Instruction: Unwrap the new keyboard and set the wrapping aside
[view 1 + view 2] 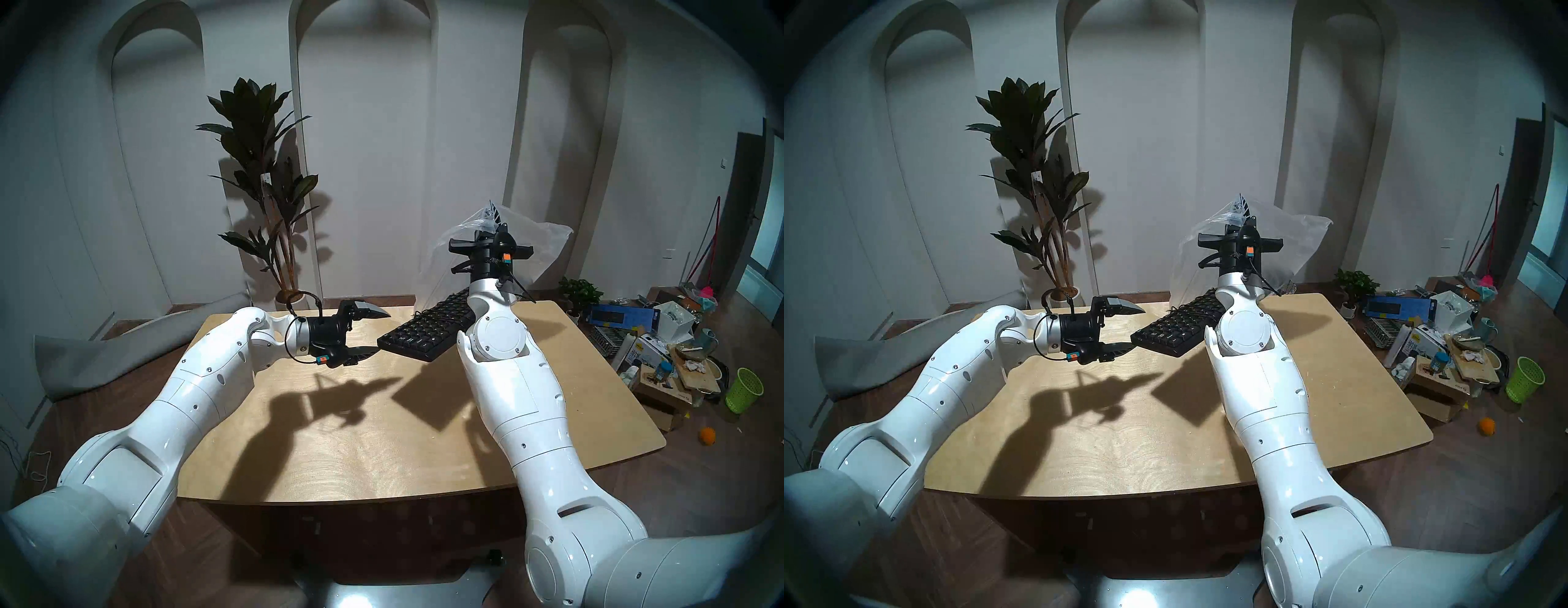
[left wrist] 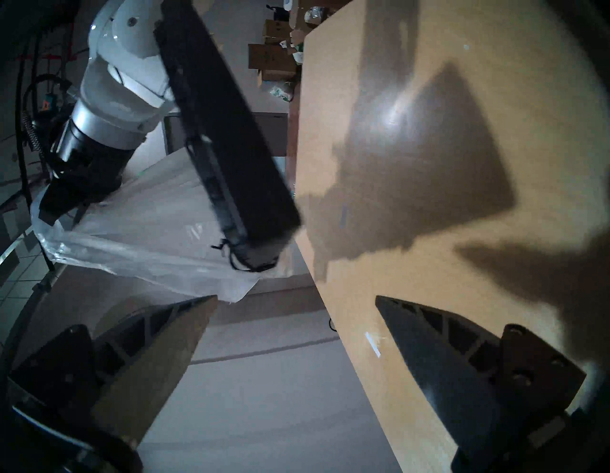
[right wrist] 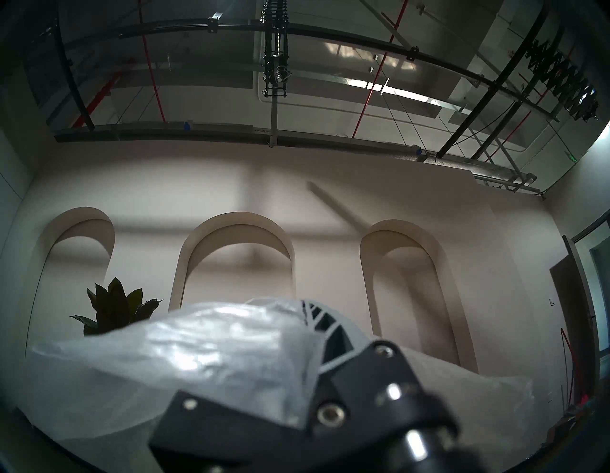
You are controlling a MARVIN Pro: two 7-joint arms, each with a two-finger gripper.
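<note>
Right hand [image 1: 494, 220]: raised, pinching wrapping [image 1: 539, 250]. Left hand [image 1: 373, 333]: spread, empty, beside keyboard [image 1: 428, 331], tilted above surface [image 1: 382, 446].

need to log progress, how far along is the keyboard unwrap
Done: most of the keyboard is bare. In hand: the right gripper, raised, pinches the wrapping; the keyboard's far end is hidden behind the arm. The left gripper is open, empty. Left: free the wrapping, set it aside.

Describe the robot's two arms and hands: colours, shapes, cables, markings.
Both arms are glossy white, rounded segments with small dark screws and silver wrist rings. Each hand, the left hand and the right hand, is black with two pointed, ribbed triangular fingers. Thin black cables loop at the wrists, beside small orange-and-blue tags.
</note>
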